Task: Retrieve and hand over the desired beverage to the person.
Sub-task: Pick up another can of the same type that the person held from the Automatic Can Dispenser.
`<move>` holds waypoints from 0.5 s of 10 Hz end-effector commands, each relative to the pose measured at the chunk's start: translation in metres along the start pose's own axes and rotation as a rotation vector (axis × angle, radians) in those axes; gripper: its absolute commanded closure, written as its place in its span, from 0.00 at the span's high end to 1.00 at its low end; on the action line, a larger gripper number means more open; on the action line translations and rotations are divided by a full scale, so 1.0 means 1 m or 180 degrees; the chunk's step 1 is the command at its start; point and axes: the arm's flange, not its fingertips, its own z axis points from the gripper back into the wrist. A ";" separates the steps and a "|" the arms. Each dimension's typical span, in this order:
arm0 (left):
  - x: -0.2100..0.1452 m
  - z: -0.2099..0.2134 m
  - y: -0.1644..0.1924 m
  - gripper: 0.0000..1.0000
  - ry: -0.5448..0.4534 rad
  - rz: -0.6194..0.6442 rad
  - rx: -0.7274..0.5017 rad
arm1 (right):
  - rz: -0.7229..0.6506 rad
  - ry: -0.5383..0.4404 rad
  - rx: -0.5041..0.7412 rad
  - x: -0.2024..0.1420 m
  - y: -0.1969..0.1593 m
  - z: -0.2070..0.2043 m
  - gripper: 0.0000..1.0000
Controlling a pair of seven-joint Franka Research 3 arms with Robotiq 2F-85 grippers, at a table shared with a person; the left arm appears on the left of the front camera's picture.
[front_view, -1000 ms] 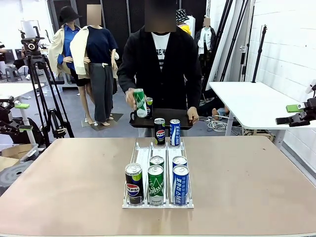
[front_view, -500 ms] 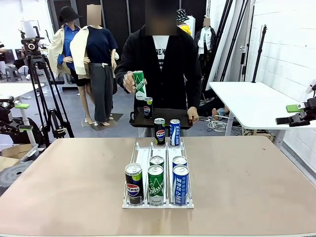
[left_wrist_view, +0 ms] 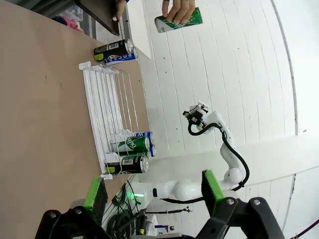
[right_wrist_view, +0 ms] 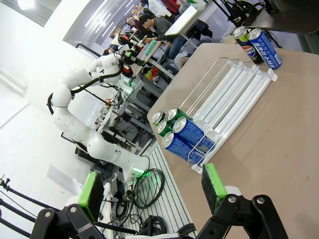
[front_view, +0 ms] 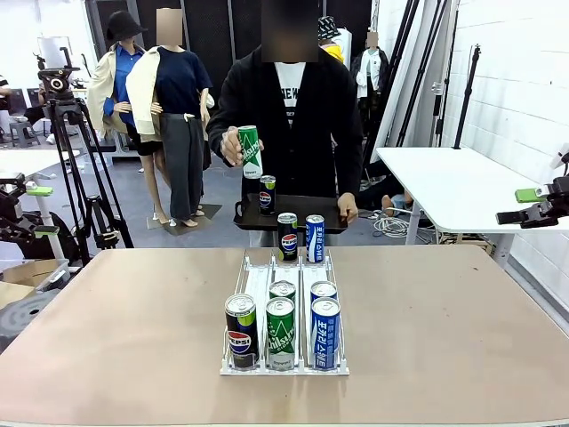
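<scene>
Left gripper (left_wrist_view: pixel 154 191) and right gripper (right_wrist_view: pixel 152 191) both wide open, empty. Person (front_view: pixel 320 124) holds up a green can (front_view: pixel 251 151); I'd grab the matching can (front_view: pixel 280 334) front-middle in rack (front_view: pixel 258 283), mid-body, lifting straight up between its 2 neighbours.

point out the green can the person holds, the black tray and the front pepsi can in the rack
green can (front_view: pixel 252 156), front view, its printed side
black tray (front_view: pixel 307 205), front view, bare top surface
front pepsi can (front_view: pixel 241 334), front view, its label
</scene>
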 end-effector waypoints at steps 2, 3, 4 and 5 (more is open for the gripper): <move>-0.001 0.001 -0.001 1.00 0.0000 -0.0018 -0.0005 | 0.0040 -0.0013 0.0024 -0.001 0.001 -0.002 1.00; -0.001 0.001 -0.001 1.00 0.0000 -0.0018 -0.0005 | 0.0040 -0.0013 0.0024 -0.001 0.001 -0.002 1.00; -0.001 0.001 -0.001 1.00 0.0000 -0.0018 -0.0005 | 0.0040 -0.0013 0.0024 -0.001 0.001 -0.002 1.00; -0.001 0.001 -0.001 1.00 0.0000 -0.0018 -0.0005 | 0.0040 -0.0013 0.0024 -0.001 0.001 -0.002 1.00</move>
